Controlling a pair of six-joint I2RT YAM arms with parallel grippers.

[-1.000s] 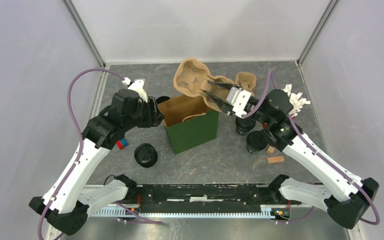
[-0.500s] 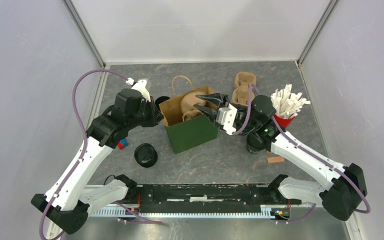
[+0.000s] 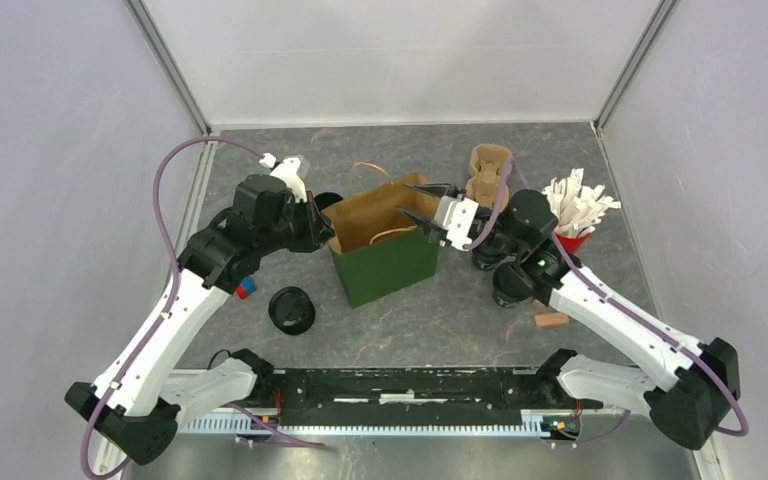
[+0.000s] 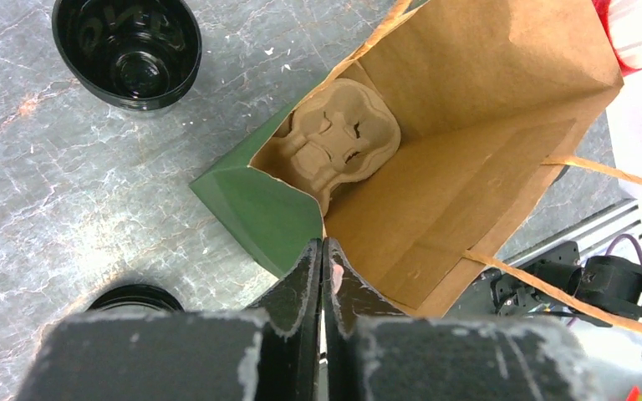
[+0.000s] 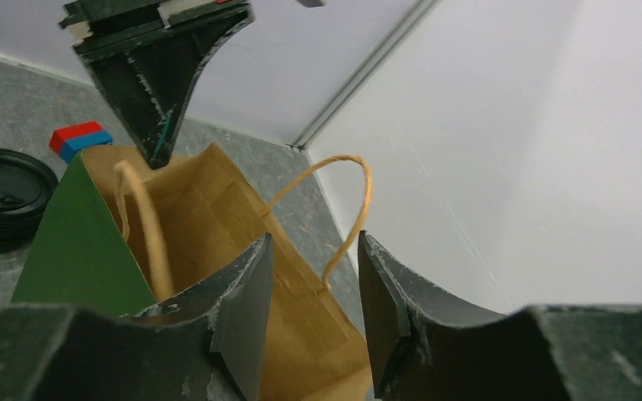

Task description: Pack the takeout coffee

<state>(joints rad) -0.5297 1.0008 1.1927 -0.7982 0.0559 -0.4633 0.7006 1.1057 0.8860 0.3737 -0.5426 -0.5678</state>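
The green paper bag (image 3: 385,262) stands open mid-table with a tan pulp carrier (image 4: 334,146) lying at its bottom. My left gripper (image 4: 322,244) is shut on the bag's left rim (image 3: 332,238), green outside one finger and brown lining by the other. Just above the bag's right side my right gripper (image 3: 406,199) hangs open and empty, and a bag handle (image 5: 347,209) shows behind its gap. Lidded black coffee cups (image 4: 127,50) stand left of the bag (image 3: 291,310), behind my left gripper and under my right arm (image 3: 513,287).
A second pulp carrier (image 3: 487,172) lies behind my right wrist. A red cup of white packets (image 3: 574,214) stands at the right. A red-and-blue block (image 3: 245,289) sits under my left arm. Small wooden blocks (image 3: 550,320) lie front right.
My right gripper lowered the carrier into the bag, let it go and drew back up, open. My left gripper closed on the bag's rim.
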